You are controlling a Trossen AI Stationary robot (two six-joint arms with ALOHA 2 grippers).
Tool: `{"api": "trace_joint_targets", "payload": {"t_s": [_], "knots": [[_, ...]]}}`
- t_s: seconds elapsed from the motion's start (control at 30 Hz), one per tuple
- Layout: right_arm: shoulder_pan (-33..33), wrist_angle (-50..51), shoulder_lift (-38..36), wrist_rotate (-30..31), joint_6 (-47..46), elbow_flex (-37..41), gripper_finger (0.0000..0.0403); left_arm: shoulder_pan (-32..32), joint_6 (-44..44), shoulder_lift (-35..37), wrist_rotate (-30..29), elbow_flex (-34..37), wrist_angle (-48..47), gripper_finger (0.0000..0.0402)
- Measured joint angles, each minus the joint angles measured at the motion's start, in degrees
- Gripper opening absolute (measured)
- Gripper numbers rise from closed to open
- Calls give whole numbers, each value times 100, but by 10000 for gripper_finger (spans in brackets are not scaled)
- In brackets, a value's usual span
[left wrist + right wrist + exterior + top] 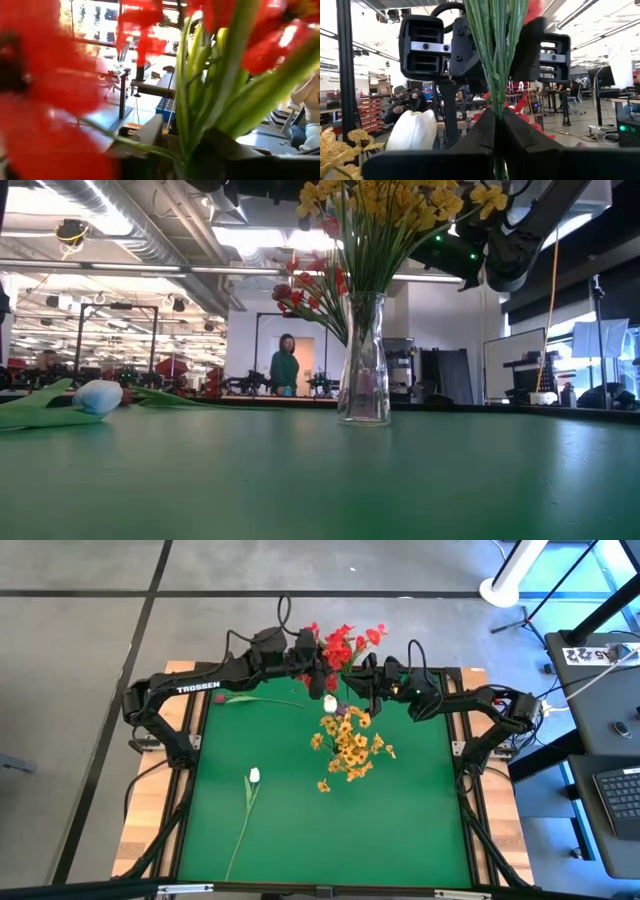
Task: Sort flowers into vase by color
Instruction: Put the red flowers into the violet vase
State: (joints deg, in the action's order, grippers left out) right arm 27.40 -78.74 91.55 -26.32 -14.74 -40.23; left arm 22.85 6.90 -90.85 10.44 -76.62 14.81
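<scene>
Two grippers meet at the far middle of the surface [400,830], both on the red flowers [345,640]. Right gripper [498,125]: jaws clamped on the stems, steadying them (probably for a handover). Left gripper [318,668]: jaws' state cannot be told. Yellow flowers [385,200] sit in the vase [364,360]; a white tulip [254,776] lies near left.

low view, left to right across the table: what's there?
White tulip bud lying on its green leaves at far left → person standing in the room behind → clear glass vase holding yellow flowers, red flowers showing behind its stems.
</scene>
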Motion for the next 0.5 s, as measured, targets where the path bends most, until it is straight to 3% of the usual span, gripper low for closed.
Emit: {"api": "trace_joint_targets", "payload": {"t_s": [0.13,0.23,0.33,0.5], "knots": [[2,20,0,24,2,0,17,-63,-153,0,-98,0,5,11],[8,16,0,-41,6,0,27,-156,-422,0,-247,0,23,4],[108,78,-39,-499,6,0,41,-235,-559,5,-274,0,10,3],[199,744,-319,-628,28,-2,71,-301,-607,93,-382,0,-51,2]]}}
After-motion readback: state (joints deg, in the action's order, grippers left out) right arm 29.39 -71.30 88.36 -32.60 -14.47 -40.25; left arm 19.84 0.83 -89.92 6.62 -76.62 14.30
